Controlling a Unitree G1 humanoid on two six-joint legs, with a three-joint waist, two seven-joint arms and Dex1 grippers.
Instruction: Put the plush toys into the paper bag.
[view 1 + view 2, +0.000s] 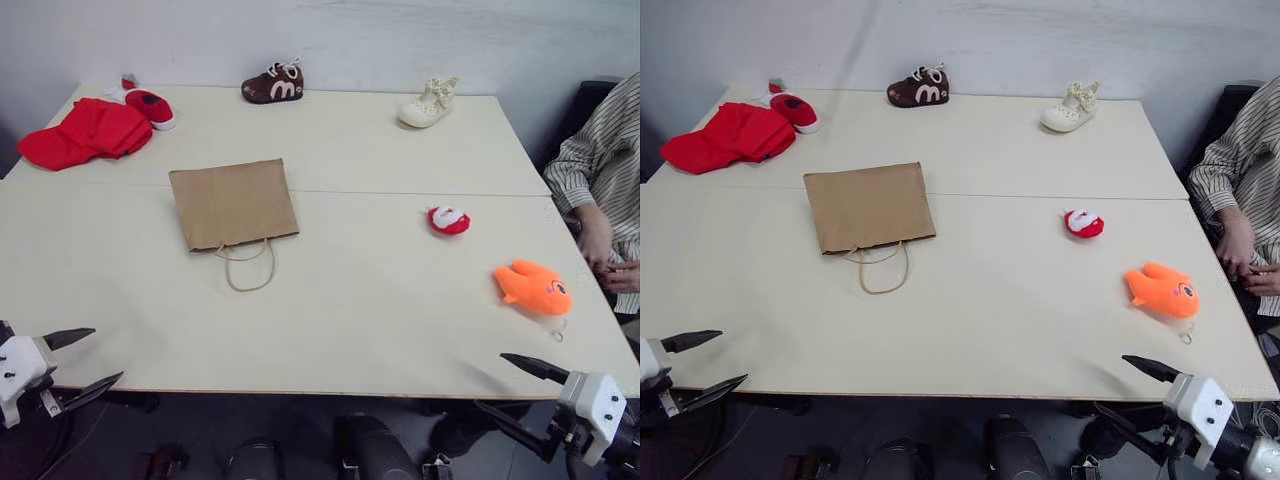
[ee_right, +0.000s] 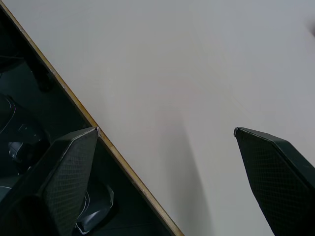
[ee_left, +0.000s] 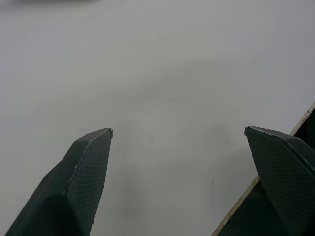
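Paper bag: the brown paper bag (image 1: 233, 203) lies flat left of centre on the pale tabletop (image 1: 350, 320), its loop handles toward the near edge.
Orange plush: the fish-shaped orange plush (image 1: 533, 287) rests near the right edge, well apart from the bag.
Red-and-white plush: the small round red-and-white plush (image 1: 449, 220) sits between bag and fish, nearer the fish.
Left gripper: the left gripper (image 1: 82, 358) hovers at the near left corner, fingers (image 3: 81, 182) spread wide, holding nothing.
Right gripper: the right gripper (image 1: 512, 385) hangs at the near right edge, fingers (image 2: 278, 177) spread wide, empty.
Far side: a red cloth (image 1: 88, 132), red shoe (image 1: 150, 107), brown shoe (image 1: 273, 84) and cream shoe (image 1: 429, 104) line the back.
Onlooker: a person's striped sleeve (image 1: 600, 150) and hand (image 1: 596, 238) rest at the right edge.
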